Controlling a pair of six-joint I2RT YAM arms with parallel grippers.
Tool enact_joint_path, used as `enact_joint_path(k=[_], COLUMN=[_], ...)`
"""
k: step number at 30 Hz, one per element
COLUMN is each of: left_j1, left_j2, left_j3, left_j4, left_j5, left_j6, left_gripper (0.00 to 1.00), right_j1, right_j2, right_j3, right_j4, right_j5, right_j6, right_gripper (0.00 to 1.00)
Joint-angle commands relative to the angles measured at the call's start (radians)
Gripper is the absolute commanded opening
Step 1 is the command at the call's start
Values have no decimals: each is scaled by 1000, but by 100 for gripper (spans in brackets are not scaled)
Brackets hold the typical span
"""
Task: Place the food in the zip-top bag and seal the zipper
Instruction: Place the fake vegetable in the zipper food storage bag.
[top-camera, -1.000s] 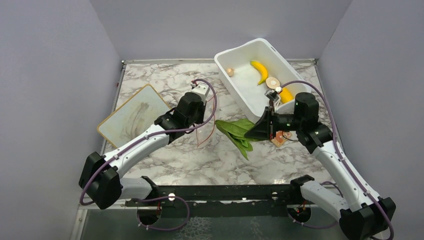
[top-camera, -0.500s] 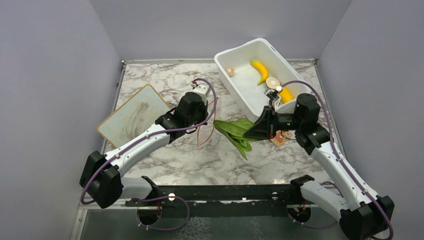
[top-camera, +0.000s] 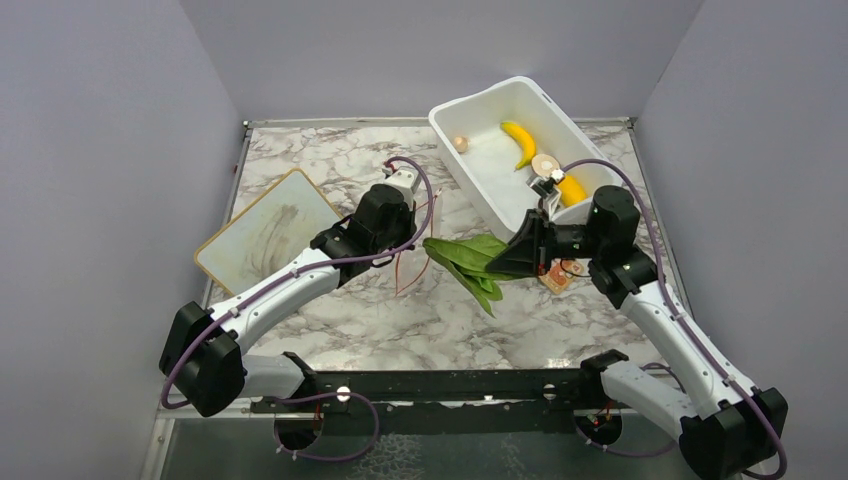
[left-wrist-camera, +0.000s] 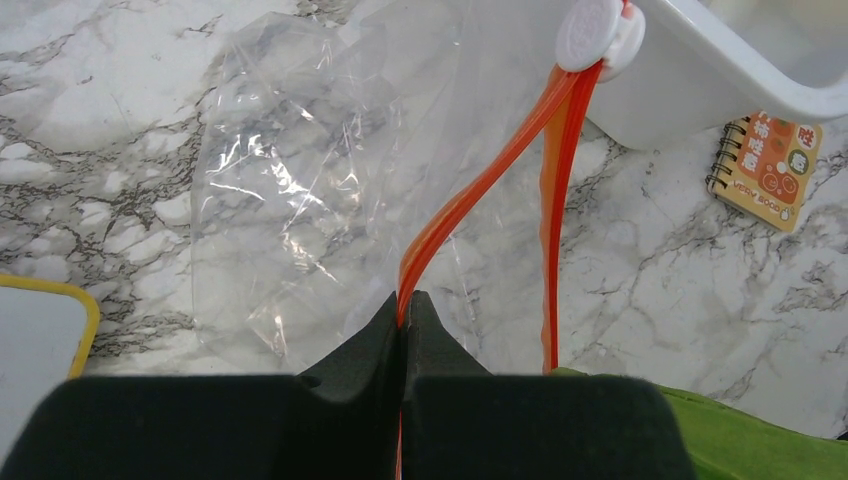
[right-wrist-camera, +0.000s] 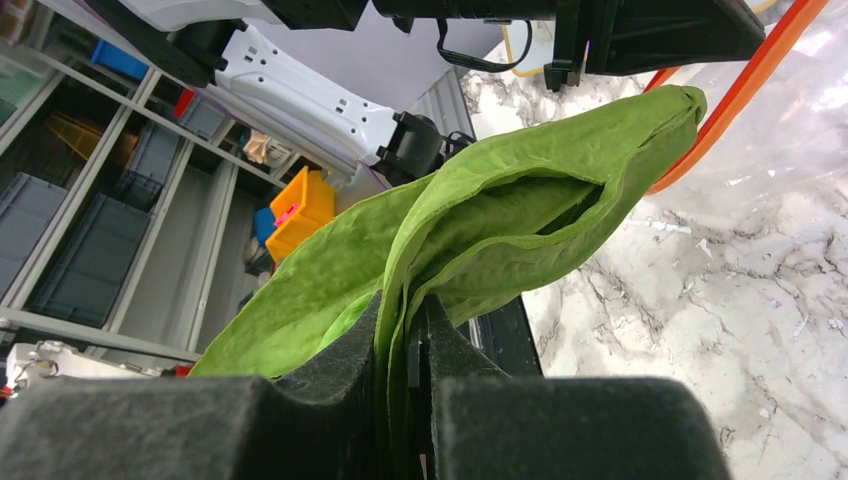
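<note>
While grey walls (top-camera: 100, 150) ring the marble table (top-camera: 330, 160), the left gripper (left-wrist-camera: 404, 302) pinches the red zipper (left-wrist-camera: 470, 190) of the clear bag (left-wrist-camera: 300, 180). At its 4 o'clock, the right gripper (right-wrist-camera: 405, 305) squeezes the green leaf (right-wrist-camera: 500, 200). At 1 o'clock, a white tub (top-camera: 490, 190) holds the banana (top-camera: 519, 142).

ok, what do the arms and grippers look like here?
Both the left arm and right arm have white links, black joint housings and a purple cable looped along each. The left gripper and right gripper have matte black, wedge-shaped fingers.
</note>
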Motion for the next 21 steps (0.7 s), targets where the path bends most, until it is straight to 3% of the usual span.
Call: enact_joint_path(k=[1, 13, 21], left_j1=[1, 1, 1], left_j2=[-16, -83, -122], left_j3=[-3, -10, -20], left_j4=[29, -13, -15], left_j5=[38, 144, 163], left_j6=[-20, -53, -59], left_gripper=[0, 0, 0], right_j1=[10, 10, 25], right_j2=[6, 91, 104], right_j3=[-4, 32, 41], right_j4=[45, -166, -195], right_j5=[-21, 209, 302], right_j6=[2, -213, -235], right_gripper=[1, 1, 1])
